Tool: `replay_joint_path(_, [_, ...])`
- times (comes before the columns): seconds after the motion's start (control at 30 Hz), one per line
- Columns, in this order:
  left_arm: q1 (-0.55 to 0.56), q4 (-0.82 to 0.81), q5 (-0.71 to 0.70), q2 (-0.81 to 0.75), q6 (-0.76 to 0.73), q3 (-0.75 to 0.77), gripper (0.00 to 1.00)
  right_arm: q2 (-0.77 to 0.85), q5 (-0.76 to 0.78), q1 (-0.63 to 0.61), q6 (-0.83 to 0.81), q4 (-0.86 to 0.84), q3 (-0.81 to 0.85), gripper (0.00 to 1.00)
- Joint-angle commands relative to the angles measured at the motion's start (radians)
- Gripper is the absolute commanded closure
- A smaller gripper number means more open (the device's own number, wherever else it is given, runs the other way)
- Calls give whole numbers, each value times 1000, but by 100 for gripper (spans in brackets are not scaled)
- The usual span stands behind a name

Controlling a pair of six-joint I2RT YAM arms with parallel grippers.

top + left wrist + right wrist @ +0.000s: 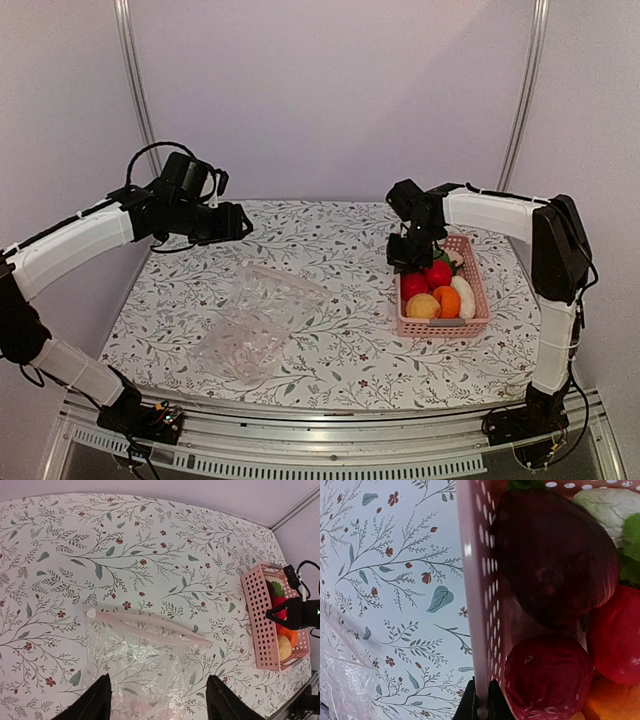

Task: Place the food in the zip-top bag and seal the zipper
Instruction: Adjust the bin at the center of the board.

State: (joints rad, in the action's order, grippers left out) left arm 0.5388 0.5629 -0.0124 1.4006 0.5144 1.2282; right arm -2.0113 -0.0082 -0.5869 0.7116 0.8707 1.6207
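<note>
Jaws of the right gripper [481, 707] are closed tight on the rim of the pink basket [442, 329], pinching the long wall that faces the bag, one finger inside and one outside. The food lies in that basket on the right of the table [350, 365]: a dark purple piece [555, 560] pressed against the gripped wall, a red round one [413, 285], a yellow-tan one [422, 306], an orange one [447, 300] and a white oblong one [463, 297].

The left gripper [157, 705] hangs above the table with its jaws spread wide, holding nothing. Below it the zip-top bag [255, 320] lies flat and crinkled, well apart from the basket. Its zipper [150, 627] runs along the far edge of the bag.
</note>
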Motion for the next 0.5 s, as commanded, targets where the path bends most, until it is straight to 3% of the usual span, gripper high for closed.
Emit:
replay_joint_path(0.0, [16,8,-7,-3,16,-12,36,4,3,-57,-25,3,-15,97])
replay_joint_path(0.1, [21,0,-6,6,23,-10,36,34,3,-72,-33,1,-40,95])
replay_joint_path(0.27, [24,2,-3,10,36,-15,36,76,42,-76,-115,65,25,60])
replay_joint_path(0.47, [23,17,-18,-14,64,-30,36,126,5,-140,-356,2,125,50])
